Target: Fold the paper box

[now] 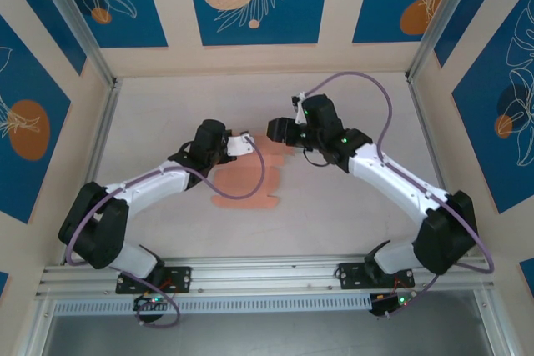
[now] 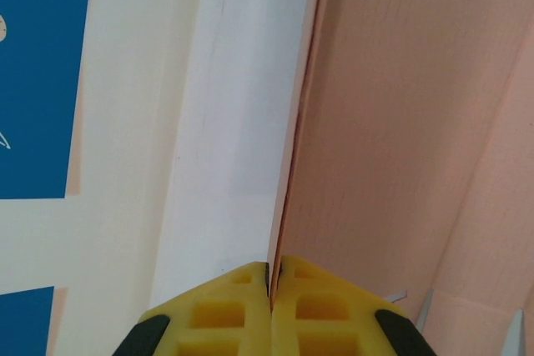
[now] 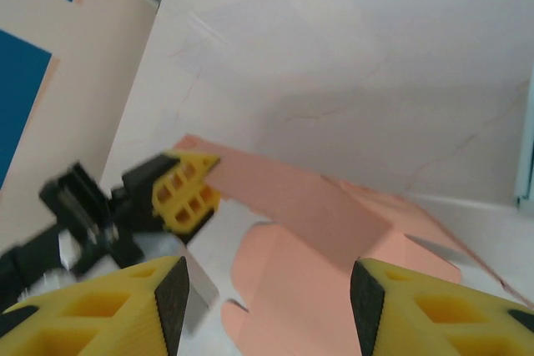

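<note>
A: Where's the salmon-pink flat paper box blank (image 1: 246, 188)?
B: Centre of the pale table (image 1: 158, 122); its near part lies flat; its far panel (image 2: 400, 122) stands lifted at twelve o'clock.
A: Why lifted?
B: The left gripper (image 2: 269, 277) is clamped on that panel's edge, likely to hold the fold upright; beyond, at one o'clock, the right gripper (image 3: 267, 288) hangs empty, yellow fingers (image 3: 133, 306) apart, probably ready for the next flap.

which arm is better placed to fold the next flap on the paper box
Right, probably: the right gripper is open and free near the paper box, while the left gripper is shut on its raised panel.
</note>
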You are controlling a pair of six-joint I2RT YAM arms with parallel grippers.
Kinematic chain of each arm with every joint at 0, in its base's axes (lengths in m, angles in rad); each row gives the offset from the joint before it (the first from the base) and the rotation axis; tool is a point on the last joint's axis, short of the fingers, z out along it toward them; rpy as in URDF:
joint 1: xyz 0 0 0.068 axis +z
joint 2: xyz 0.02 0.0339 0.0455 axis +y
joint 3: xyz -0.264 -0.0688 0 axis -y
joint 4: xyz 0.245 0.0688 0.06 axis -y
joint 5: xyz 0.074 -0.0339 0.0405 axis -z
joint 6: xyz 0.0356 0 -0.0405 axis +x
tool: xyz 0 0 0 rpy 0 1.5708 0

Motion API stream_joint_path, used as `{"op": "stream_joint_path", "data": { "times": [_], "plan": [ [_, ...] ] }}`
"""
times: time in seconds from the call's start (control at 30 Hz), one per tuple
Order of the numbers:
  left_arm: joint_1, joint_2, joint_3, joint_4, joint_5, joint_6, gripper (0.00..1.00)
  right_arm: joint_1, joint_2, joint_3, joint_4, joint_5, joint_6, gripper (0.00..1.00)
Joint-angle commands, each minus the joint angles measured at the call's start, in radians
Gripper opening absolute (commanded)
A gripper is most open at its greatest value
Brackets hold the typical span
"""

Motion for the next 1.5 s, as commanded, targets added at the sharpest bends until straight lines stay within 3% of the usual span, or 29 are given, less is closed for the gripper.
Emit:
{"op": "stream_joint_path", "data": {
  "times": [0.0,0.6,0.8,1.0,1.2,1.33,1.4,1.47],
  "plan": [
    [-0.019,0.006,-0.023,0.073,-0.031,0.017,0.00,0.004,0.092,0.104,-0.113,0.020,0.038,0.56],
    [-0.036,0.034,-0.033,0.134,-0.057,-0.005,0.00,0.014,0.250,0.075,0.051,-0.160,0.197,0.54],
    [-0.049,0.031,-0.054,0.167,-0.065,-0.004,0.00,0.009,0.301,0.100,0.099,-0.152,0.246,0.49],
    [-0.049,0.012,-0.061,0.173,-0.064,-0.015,0.00,0.011,0.349,0.080,0.216,-0.211,0.336,0.49],
    [-0.050,-0.002,-0.069,0.174,-0.066,-0.018,0.00,0.016,0.357,0.059,0.281,-0.206,0.378,0.27],
    [-0.050,0.016,-0.059,0.167,-0.105,-0.001,0.00,0.025,0.340,0.071,0.226,-0.187,0.340,0.29],
    [-0.050,0.023,-0.065,0.175,-0.120,0.010,0.00,0.030,0.312,0.052,0.206,-0.177,0.317,0.41],
    [-0.051,0.030,-0.065,0.177,-0.135,0.022,0.00,0.029,0.271,0.013,0.200,-0.169,0.297,0.45]
  ]
}}
